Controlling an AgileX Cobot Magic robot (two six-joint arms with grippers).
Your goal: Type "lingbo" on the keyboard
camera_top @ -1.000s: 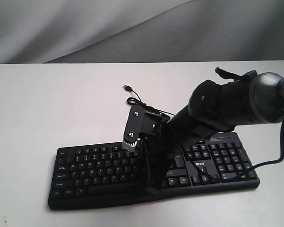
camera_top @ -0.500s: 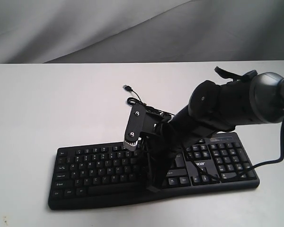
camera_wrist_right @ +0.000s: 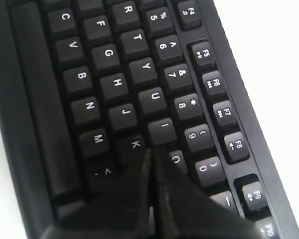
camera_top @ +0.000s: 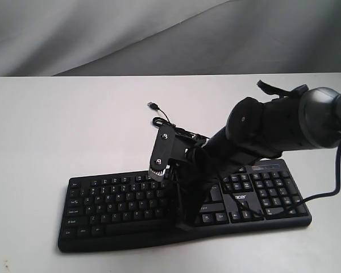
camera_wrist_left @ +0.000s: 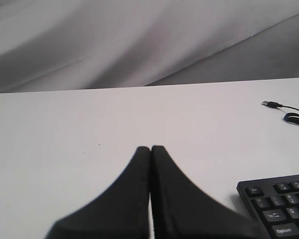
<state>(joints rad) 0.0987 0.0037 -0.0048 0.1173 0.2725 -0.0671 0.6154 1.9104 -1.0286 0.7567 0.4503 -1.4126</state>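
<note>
- A bare white table (camera_top: 74,125), backed by a grey draped cloth (camera_top: 102,34), gives the two arms a flat stage for a typing job.
- The wide black full-size plastic keyboard (camera_top: 113,205) lies lengthwise near the table's front edge, with its number pad and small white "acer" logo (camera_top: 240,197) on the right arm's side. All letter rows are within reach from above.
- The bulky dark-grey right arm (camera_top: 273,128) reaches in from the right and slants down across the keyboard's middle, where the right-hand letters sit.
- The right gripper (camera_wrist_right: 150,152) has its two black fingers pressed together into one narrow point and holds nothing. This pinched tip probably serves as a single typing finger that strikes one key and spares its neighbours.
- In the right wrist view the tip sits among the K (camera_wrist_right: 134,145), I (camera_wrist_right: 163,125) and O (camera_wrist_right: 176,159) keys, with the L key apparently hidden beneath it. Whether it is touching a key cannot be told, nor which letter of "lingbo" is due.
- The left gripper (camera_wrist_left: 150,149), likewise closed and empty, hovers over bare table off the keyboard's left corner, evidently parked clear of the work.
- The thin black USB cable (camera_top: 165,122) curls behind the keyboard, its plug (camera_top: 152,105) lying loose on the table.
</note>
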